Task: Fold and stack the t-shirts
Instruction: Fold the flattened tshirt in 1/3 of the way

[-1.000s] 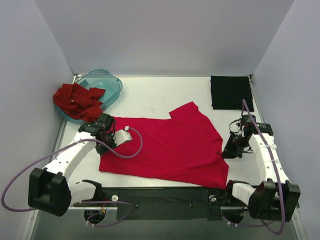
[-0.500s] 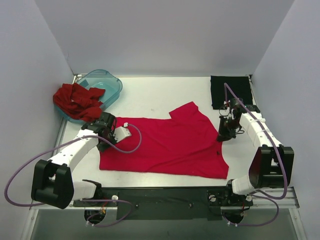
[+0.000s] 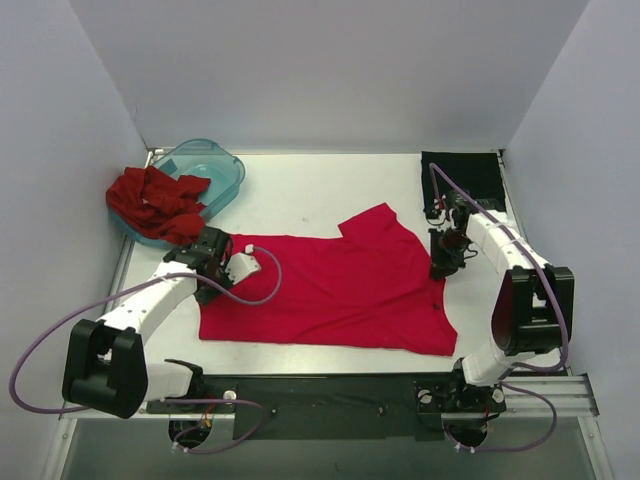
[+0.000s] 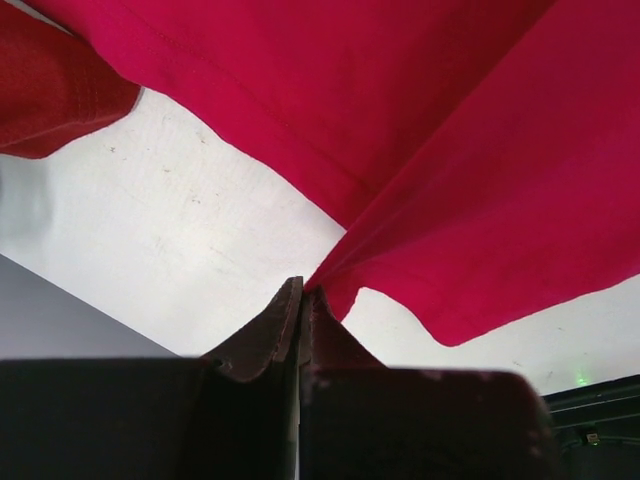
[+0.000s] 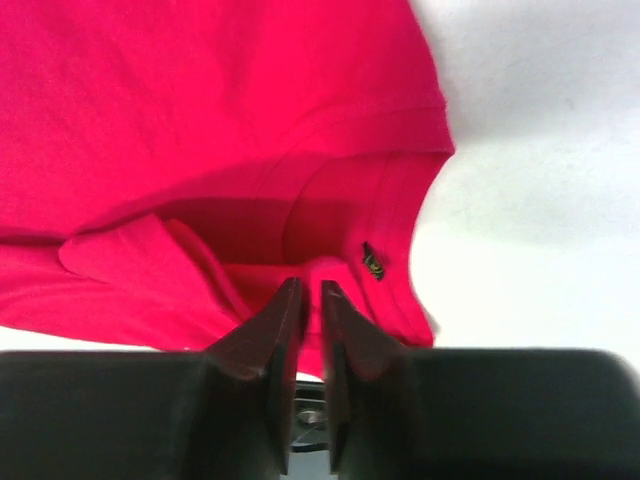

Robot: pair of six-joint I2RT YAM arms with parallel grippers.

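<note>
The pink tee [image 3: 330, 290] is lying spread open across the middle of the table [image 3: 300, 190], one sleeve pointing toward 12 o'clock; the left gripper [image 4: 303, 295] is sitting at its 9 o'clock edge, fingers clenched on a pinch of the cloth; the right gripper [image 5: 305, 290] is working at 3 o'clock, at the collar, fingers drawn almost together and holding nothing above the cloth; the red tee [image 3: 150, 200] is slumping crumpled over the rim of the tub [image 3: 215, 165] at 10 o'clock; the black tee [image 3: 460, 185] is resting folded flat at 1 o'clock, well apart from the rest.
</note>
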